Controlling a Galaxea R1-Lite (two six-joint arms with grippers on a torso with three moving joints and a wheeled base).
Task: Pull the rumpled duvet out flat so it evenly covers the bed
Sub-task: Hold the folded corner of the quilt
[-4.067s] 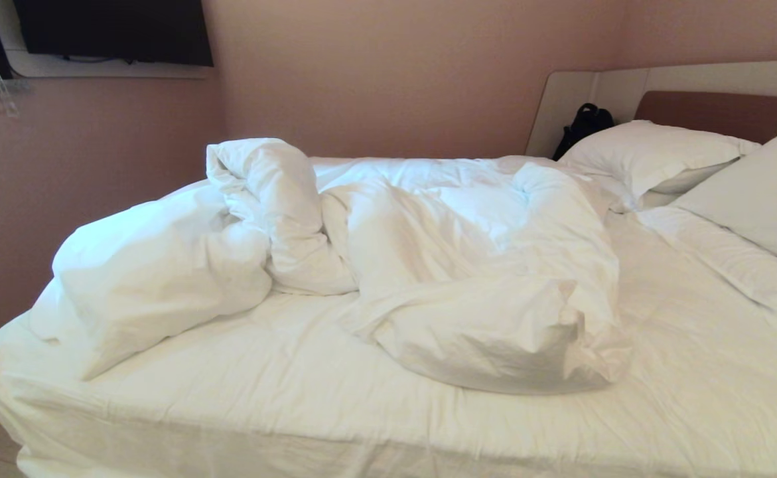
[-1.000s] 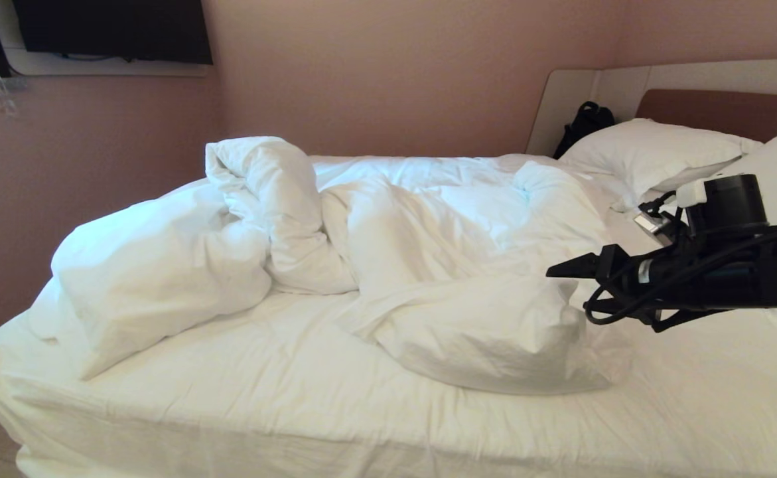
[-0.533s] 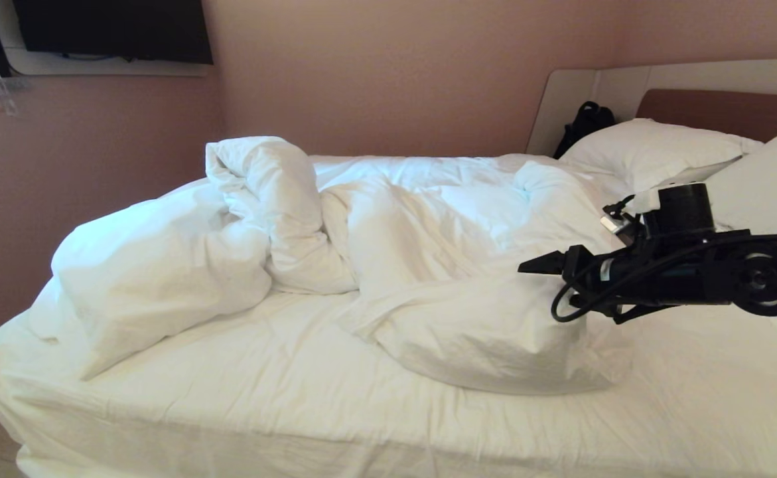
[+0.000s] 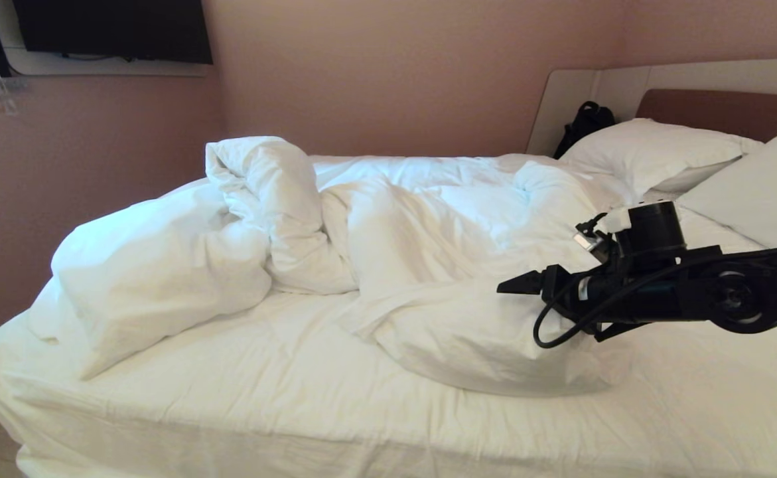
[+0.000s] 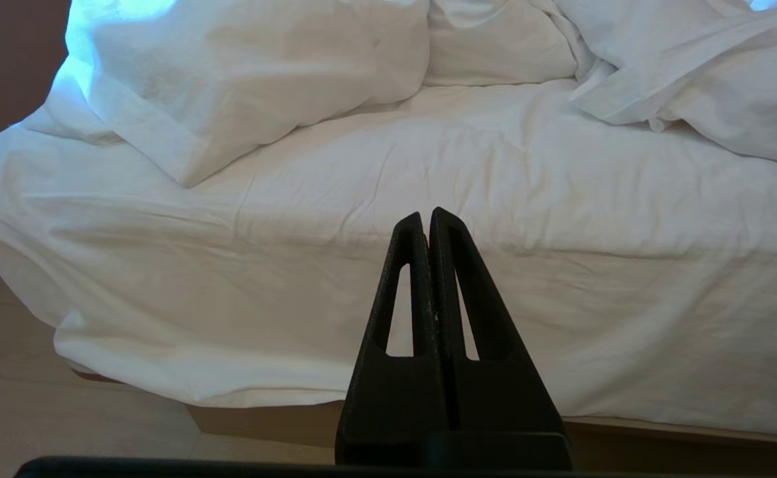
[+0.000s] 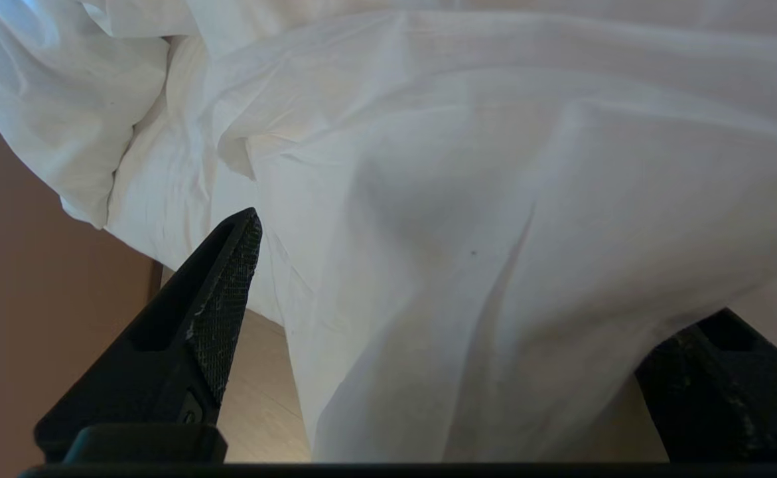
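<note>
The duvet [image 4: 428, 252] lies bunched in thick white lumps across the far half of the bed [image 4: 262, 398], leaving the near sheet bare. My right gripper [image 4: 527, 299] reaches in from the right at the duvet's near lump. It is open wide. In the right wrist view a fold of the duvet [image 6: 494, 166] bulges between the spread fingers of the right gripper [image 6: 488, 272]. My left gripper [image 5: 426, 216] is shut with nothing in it, held low and pointing at the side of the bed [image 5: 428, 166], below the duvet [image 5: 249, 73].
Two white pillows [image 4: 653, 156] [image 4: 760, 192] lean at the brown headboard [image 4: 720, 109] on the right. A black bag [image 4: 584, 126] stands in the far corner. A dark screen [image 4: 109, 30] hangs on the pink wall. Beige floor [image 5: 63, 411] runs along the bed's tan base [image 5: 262, 425].
My right arm has come into view from the right and moved left to the duvet's near lump. Duvet and bed have not shifted.
</note>
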